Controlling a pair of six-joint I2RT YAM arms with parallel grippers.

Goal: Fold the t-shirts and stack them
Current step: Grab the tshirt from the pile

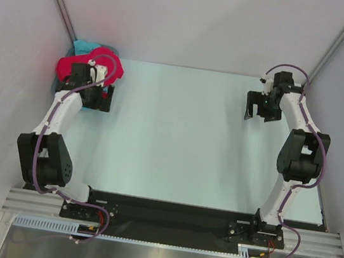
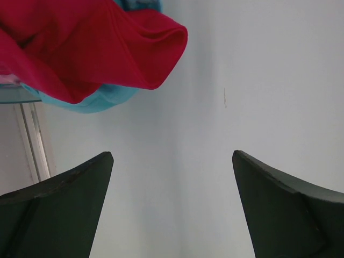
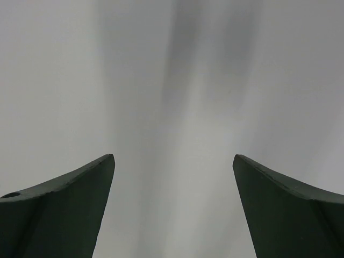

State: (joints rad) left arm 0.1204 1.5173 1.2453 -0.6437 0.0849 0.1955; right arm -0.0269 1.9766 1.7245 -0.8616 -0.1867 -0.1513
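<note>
To pull one shirt clear of the heap in the far left corner, we judge that our left gripper (image 1: 96,100), its fingers spread wide and empty, should close on the hanging fold of the crumpled crimson red cloth t-shirt (image 2: 80,43) alone, not the turquoise-blue cloth t-shirt (image 2: 99,102) under it. That red fold lies just ahead and left of the spread fingers, not yet between them. Far to the right, our right gripper (image 1: 261,112) is likewise spread and empty over the pale table (image 1: 176,142), well apart from the shirts.
</note>
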